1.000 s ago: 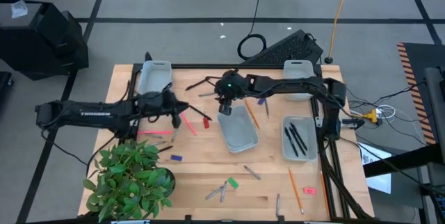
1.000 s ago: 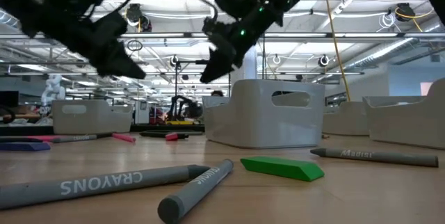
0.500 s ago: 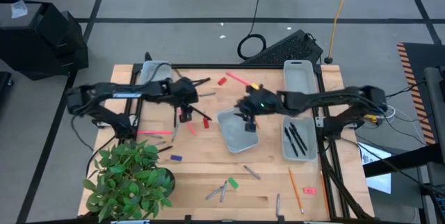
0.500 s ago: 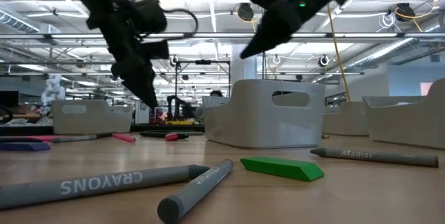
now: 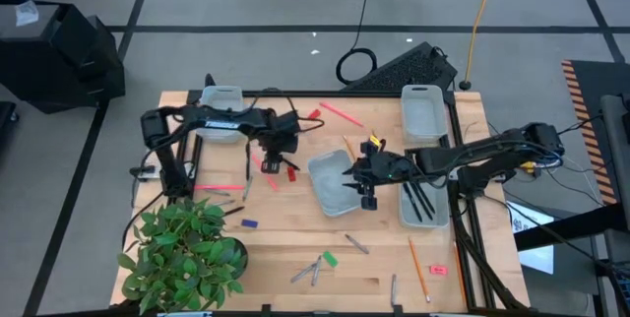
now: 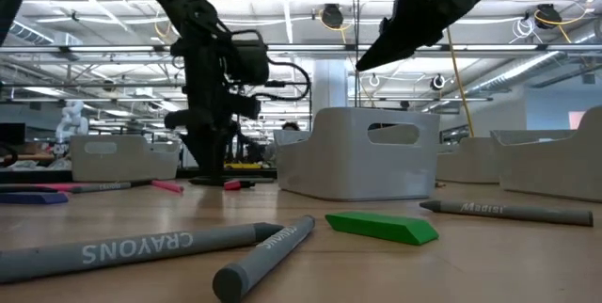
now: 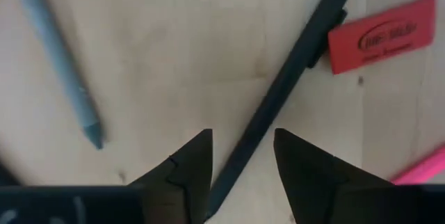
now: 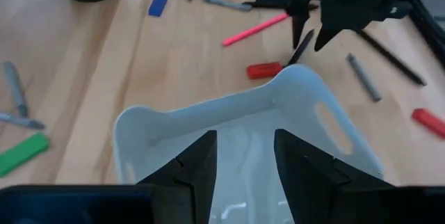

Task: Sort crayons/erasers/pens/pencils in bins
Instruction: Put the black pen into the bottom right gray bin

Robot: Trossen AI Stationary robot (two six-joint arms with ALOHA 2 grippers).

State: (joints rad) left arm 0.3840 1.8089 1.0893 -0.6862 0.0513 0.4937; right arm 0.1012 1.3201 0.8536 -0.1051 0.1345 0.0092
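Wooden table (image 5: 285, 248) in an open hall with ceiling lights; a potted plant (image 5: 182, 253) stands at its near left corner. The left gripper (image 7: 240, 165), fingers parted, straddles a black pen (image 7: 281, 92) lying diagonally beside a red eraser (image 7: 382, 35), left of the centre bin (image 5: 335, 183). The right gripper (image 8: 243, 158), fingers parted and empty, hangs over that bin.

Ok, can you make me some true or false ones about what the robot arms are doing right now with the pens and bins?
1. The left gripper is open over a black pen. True.
2. A red eraser lies beside that pen. True.
3. The right gripper holds a pencil. False: it is open and holds nothing.
4. The right gripper hangs over the plant. False: it is over a bin.
5. Black pens lie in one bin. True.
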